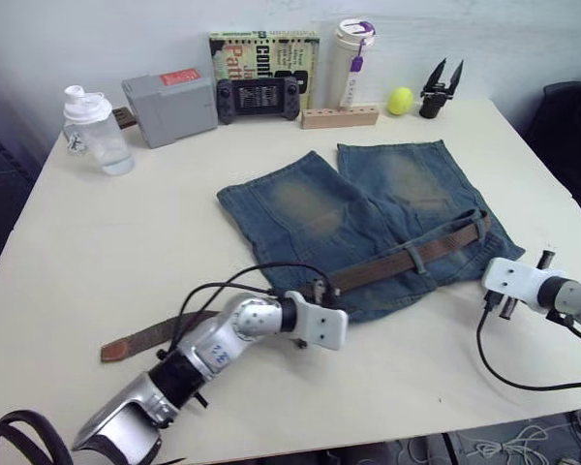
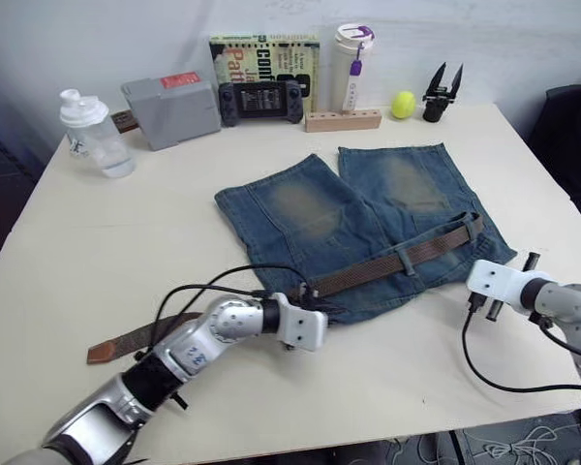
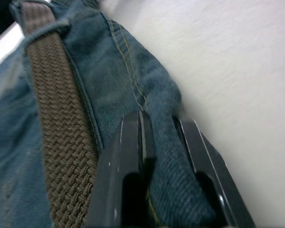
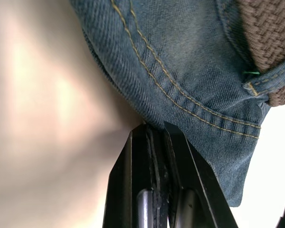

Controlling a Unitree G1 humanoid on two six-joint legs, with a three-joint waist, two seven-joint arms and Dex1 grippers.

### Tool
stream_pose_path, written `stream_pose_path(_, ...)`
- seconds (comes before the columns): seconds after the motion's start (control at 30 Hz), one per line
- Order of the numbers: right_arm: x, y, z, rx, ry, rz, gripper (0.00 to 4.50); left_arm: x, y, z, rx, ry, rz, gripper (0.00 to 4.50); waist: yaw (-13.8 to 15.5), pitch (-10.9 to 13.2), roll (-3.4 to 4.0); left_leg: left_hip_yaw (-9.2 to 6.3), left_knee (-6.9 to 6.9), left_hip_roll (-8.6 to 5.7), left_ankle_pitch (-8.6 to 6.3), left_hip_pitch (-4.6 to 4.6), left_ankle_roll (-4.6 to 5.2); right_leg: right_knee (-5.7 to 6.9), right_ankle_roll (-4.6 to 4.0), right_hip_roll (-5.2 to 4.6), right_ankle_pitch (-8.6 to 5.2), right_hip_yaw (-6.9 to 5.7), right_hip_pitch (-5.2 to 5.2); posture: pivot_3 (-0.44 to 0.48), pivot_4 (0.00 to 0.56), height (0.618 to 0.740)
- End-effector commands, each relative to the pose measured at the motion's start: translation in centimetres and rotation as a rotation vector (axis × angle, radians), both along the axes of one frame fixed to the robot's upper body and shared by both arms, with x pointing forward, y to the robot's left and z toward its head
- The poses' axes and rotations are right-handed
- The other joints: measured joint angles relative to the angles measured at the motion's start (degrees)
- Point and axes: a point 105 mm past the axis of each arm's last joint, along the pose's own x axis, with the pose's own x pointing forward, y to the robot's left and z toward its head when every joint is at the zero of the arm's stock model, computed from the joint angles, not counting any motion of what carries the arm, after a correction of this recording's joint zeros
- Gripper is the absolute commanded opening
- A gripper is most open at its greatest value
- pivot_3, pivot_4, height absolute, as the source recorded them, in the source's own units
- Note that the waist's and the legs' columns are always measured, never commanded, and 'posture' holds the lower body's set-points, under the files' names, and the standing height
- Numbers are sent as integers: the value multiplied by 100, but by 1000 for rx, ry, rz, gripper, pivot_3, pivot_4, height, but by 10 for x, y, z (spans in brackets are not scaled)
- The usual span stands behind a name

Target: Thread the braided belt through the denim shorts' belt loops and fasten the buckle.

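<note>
The faded blue denim shorts (image 1: 358, 203) lie flat on the cream table (image 1: 126, 252), waistband toward me. The brown braided belt (image 1: 397, 260) runs along the waistband under a belt loop (image 1: 413, 258). Its dark tail (image 1: 140, 339) trails onto the table to the left. I cannot make out the buckle. My left gripper (image 3: 161, 118) is shut on a fold of denim at the waistband's left end, just beside the belt (image 3: 57, 118). My right gripper (image 4: 154, 126) is shut on the stitched denim edge (image 4: 190, 71) at the waistband's right corner.
Along the back edge stand a shaker bottle (image 1: 92, 131), grey box (image 1: 169, 107), game console (image 1: 259, 99), book (image 1: 263, 53), tumbler (image 1: 351, 63), wooden block (image 1: 340, 117), yellow ball (image 1: 400, 100) and black two-pronged tool (image 1: 441, 89). Black cables loop by both wrists.
</note>
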Motion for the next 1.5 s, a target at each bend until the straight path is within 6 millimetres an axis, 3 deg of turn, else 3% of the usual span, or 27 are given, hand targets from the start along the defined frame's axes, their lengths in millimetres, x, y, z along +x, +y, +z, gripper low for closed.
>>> stream_pose_path(0.03, 0, 52, -2, 102, 1, 117, 0, 40, 82, -25, 129, -28, 253, 207, -20, -4, 8, -5, 0, 3, -1, 2, -4, 2, -3, 0, -2, 1, 0, 0, 150, 731)
stream_pose_path(0.17, 0, 92, 4, 185, -29, 154, 0, 65, 133, -21, 149, -97, 393, 207, -19, -23, 43, -10, 0, 5, 2, 17, -12, 18, -10, 0, -4, 5, 0, 0, 150, 731)
stream_pose_path(0.37, 1, 122, -2, 229, -39, 147, 0, 79, 161, -20, 162, -152, 457, 207, 25, -64, 118, -14, 2, -20, 3, 37, -10, 30, -10, -4, -4, 5, -7, 0, 150, 731)
stream_pose_path(0.5, 1, 122, -7, 212, -41, 134, 0, 77, 169, -22, 172, -156, 440, 207, 18, -76, 138, -8, 1, -26, 4, 37, -8, 40, -10, -4, -4, 2, -4, 0, 150, 731)
stream_pose_path(0.73, 7, 99, -8, 95, -60, 121, 0, 79, 206, -25, 212, -170, 522, 207, 6, -81, 146, 23, -27, -26, 5, 90, -9, 45, -12, -1, -6, 1, -1, 0, 150, 731)
stream_pose_path(0.9, 8, 115, -8, 152, -60, 196, 0, 73, 197, -26, 148, -138, 497, 207, -11, -81, 147, 35, -32, -24, 5, 105, -8, 51, -13, -8, -6, 9, 0, 0, 150, 731)
stream_pose_path(1.13, 10, 108, -15, 131, -45, 176, 0, 42, 190, -46, 159, -60, 424, 207, -141, -84, 156, 47, -68, -20, 6, 112, -10, 44, -21, -10, -12, 11, -4, 0, 150, 731)
stream_pose_path(1.17, 11, 108, -15, 136, -47, 172, 0, 37, 189, -47, 159, -54, 410, 1229, -154, -85, 158, 55, -80, -20, 6, 112, -10, 39, -21, -10, -13, 11, -4, 0, 150, 731)
stream_pose_path(1.2, 13, 107, -14, 142, -60, 160, 352, 31, 185, -48, 135, -34, 395, 1465, -154, -85, 158, 59, -88, -20, 6, 112, -11, 37, -21, -8, -15, 13, -4, 0, 150, 731)
stream_pose_path(1.27, 13, 107, -16, 164, -50, 148, 1021, 19, 178, -48, 82, 17, 376, 2367, -143, -85, 158, 58, -88, -20, 6, 114, -11, 35, -21, -8, -16, 12, -5, 0, 150, 731)
stream_pose_path(1.43, 13, 106, -16, 189, -47, 129, 3389, -16, 173, -48, 16, 152, 344, 4455, -112, -99, 146, 32, -76, -22, 4, 115, -11, 25, -21, -27, -15, 32, 0, 0, 150, 731)
stream_pose_path(1.5, 12, 107, -12, 225, -37, 128, 4228, -34, 175, -48, 6, 230, 325, 4500, -119, -102, 154, 28, -79, -14, -5, 115, -18, 20, -21, -36, -16, 36, 0, 0, 150, 731)
